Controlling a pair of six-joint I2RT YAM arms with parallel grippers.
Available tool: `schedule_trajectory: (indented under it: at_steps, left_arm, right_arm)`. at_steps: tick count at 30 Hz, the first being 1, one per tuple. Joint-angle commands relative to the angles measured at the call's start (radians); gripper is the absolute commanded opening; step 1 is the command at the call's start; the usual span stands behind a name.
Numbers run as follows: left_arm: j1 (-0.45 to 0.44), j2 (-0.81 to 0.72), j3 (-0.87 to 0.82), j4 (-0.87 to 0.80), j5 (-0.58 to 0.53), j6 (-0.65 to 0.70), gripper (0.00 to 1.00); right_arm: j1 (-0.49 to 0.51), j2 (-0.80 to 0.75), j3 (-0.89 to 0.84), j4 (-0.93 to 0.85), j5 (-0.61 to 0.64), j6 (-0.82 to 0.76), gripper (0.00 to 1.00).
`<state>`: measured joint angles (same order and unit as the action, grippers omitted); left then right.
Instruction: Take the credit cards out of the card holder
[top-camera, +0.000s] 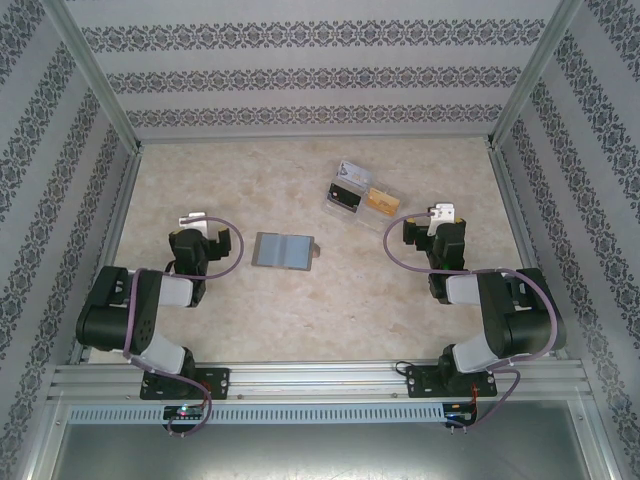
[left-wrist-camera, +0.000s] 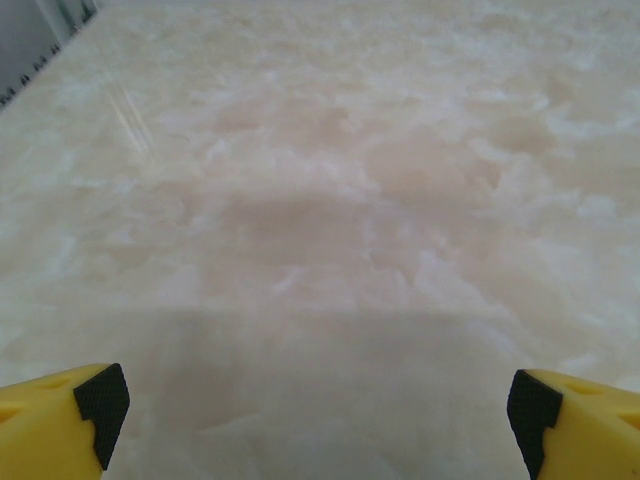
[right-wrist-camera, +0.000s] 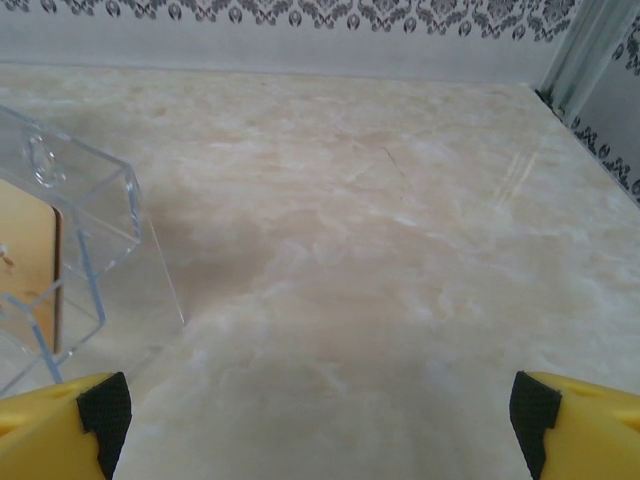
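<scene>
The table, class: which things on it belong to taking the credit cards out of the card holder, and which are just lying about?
Belongs to the job:
- grey wallet, lying open
- gold card and dark card, both in the tray
- clear plastic tray

Just lying about:
- nothing

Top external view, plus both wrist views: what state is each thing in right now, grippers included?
card holder: open, both panels lying flat.
clear tray: standing right way up, with dark and gold-yellow items inside.
gold-yellow card: lying in the clear tray.
left gripper: open, nothing between its fingers.
right gripper: open, nothing between its fingers, beside the clear tray.
</scene>
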<state>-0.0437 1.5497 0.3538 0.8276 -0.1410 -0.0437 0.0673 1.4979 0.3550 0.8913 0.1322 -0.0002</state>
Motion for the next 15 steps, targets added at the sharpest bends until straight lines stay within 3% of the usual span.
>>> schedule_trajectory:
  at_steps: [1,15]
  left_arm:
    - [0.014,0.011,0.027,0.072,0.017,0.021,0.99]
    - [0.018,0.011,0.042,0.038,0.007,0.015,0.99]
  right_arm:
    - [-0.006,0.006,-0.001,0.052,-0.022,-0.005,0.98]
    - [-0.031,0.009,0.025,0.006,-0.008,0.035,0.98]
